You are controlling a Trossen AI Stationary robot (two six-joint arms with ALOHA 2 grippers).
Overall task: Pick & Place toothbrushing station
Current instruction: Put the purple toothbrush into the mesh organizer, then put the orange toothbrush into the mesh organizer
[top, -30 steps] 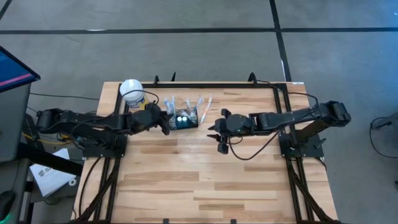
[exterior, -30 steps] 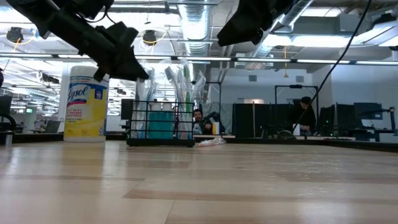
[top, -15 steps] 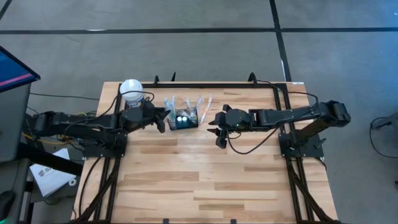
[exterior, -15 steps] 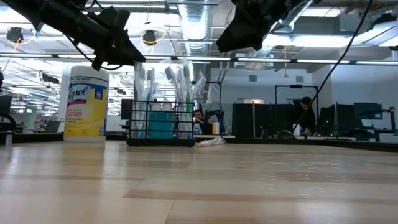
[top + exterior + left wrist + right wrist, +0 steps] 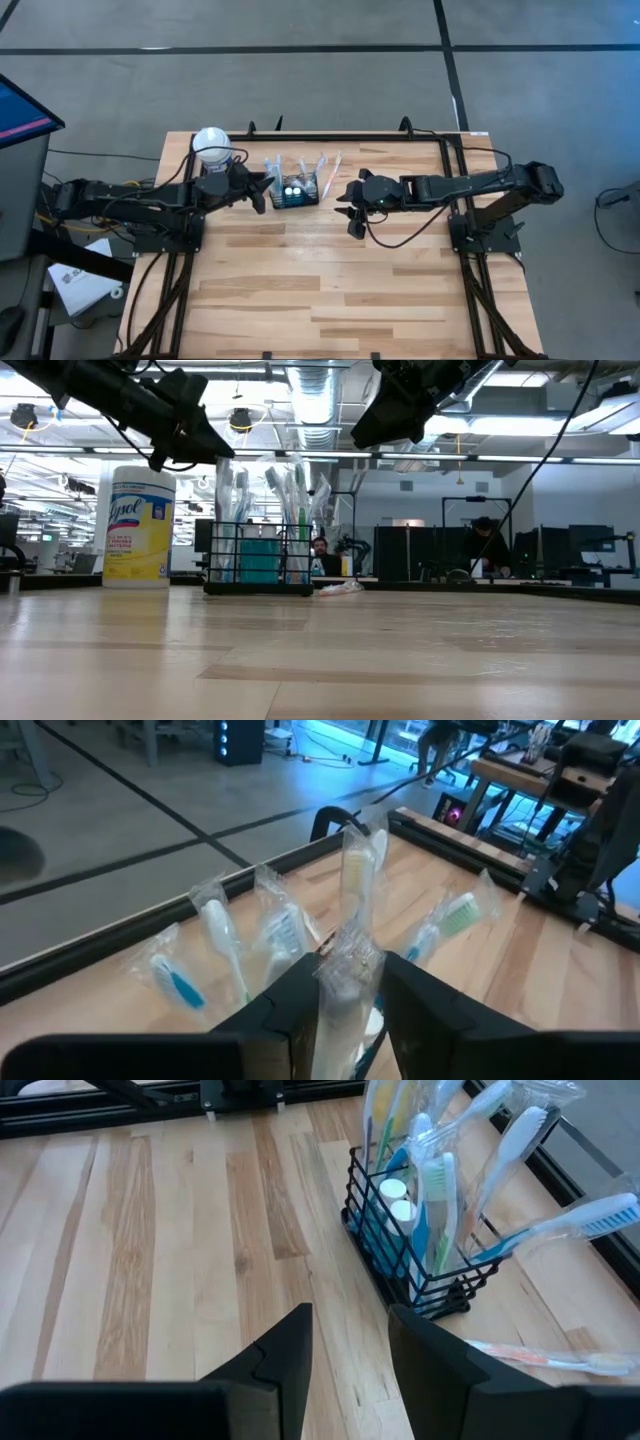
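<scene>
I judge the caddy (image 5: 420,1285) light, stiff and top-heavy, so I would take its wire rim. The left gripper (image 5: 350,990), at its 9 o'clock, straddles a wrapped brush (image 5: 347,955); I cannot tell if it grips. The right gripper (image 5: 350,1335), at 3 o'clock, is released and empty.

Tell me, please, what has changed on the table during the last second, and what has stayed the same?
The left gripper rose a little; its fingers now flank a wrapped toothbrush in the caddy. The right gripper shifted slightly toward the caddy, holding nothing. The caddy, canister and the loose toothbrush on the table stayed put.
</scene>
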